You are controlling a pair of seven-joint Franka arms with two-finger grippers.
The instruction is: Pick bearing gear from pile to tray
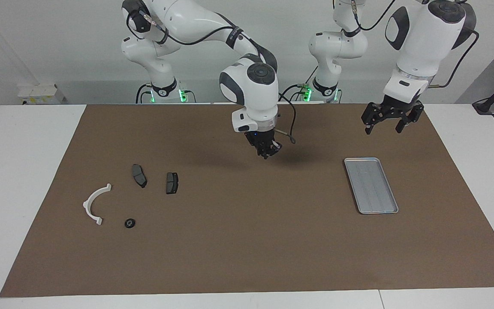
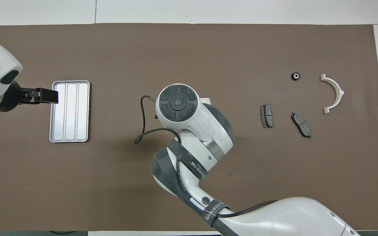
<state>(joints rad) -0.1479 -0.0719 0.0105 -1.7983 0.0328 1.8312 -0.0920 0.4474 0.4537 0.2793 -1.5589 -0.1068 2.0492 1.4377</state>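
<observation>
A brown mat covers the white table, with a plain white wall at the robots' end.

The tray has nothing in it, so no part has been dropped there yet. The tray is the landmark here. Far from it, toward the right arm's end of the table, lies the pile. It has a small black round part, which looks like a bearing gear, though it is too small to be sure. Beside that part is a white curved bracket. Two dark brake pads lie nearer to the robots than the round part.

The right gripper hangs over bare mat, about midway between the pile and the tray. Its jaws look pinched together, and they may hold something tiny and dark, but I cannot tell for sure.

The left gripper waits in the air by the tray's long side that is farther from the pile. Its jaws are spread apart and hold nothing.

So the job looks barely begun. If a part is being carried, it must still reach the tray. The round part on the mat is left too.
</observation>
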